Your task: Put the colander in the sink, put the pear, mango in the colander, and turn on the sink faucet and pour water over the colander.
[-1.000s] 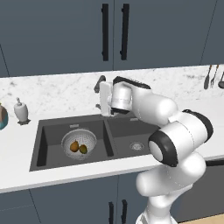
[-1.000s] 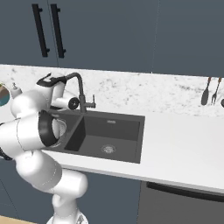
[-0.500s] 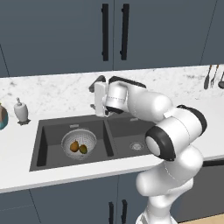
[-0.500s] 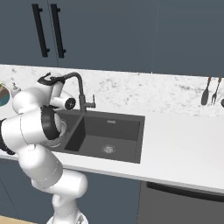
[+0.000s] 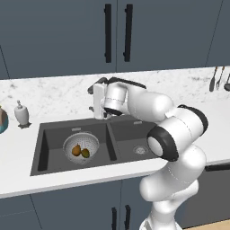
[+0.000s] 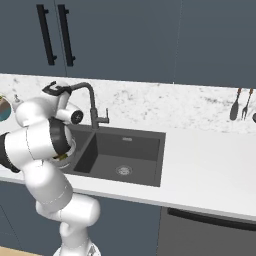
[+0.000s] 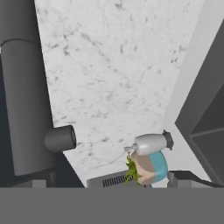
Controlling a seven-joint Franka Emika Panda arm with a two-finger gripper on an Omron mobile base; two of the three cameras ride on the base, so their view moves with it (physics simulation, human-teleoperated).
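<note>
The desk (image 5: pixel 58 179) holds the sink (image 5: pixel 45 152). My colander (image 5: pixel 81 148) sits in its left basin with two fruits (image 5: pixel 81 151) inside. My gripper (image 5: pixel 98 102) is wide apart, grasping nothing, beside the faucet (image 6: pixel 91 102) by the sink's back edge.

A domestic kitchen, rendered, is indicated. A white marble-patterned desk (image 5: pixel 54 96) is run along a wall, and a dark grey double-basin sink (image 5: pixel 45 148) is set into it. A tall dark faucet (image 6: pixel 91 107) is mounted behind the basins. Dark blue-grey upper cabinets (image 5: pixel 117 31) with long black handles are fitted above, and matching lower cabinet doors (image 5: pixel 76 209) below. Cooking utensils (image 6: pixel 239 104) are hung against the backsplash at the right. A soap dispenser (image 5: pixel 21 113) is stood on the desk left of the sink. A metal colander (image 5: pixel 81 147) holding fruit is seen in the left basin.
</note>
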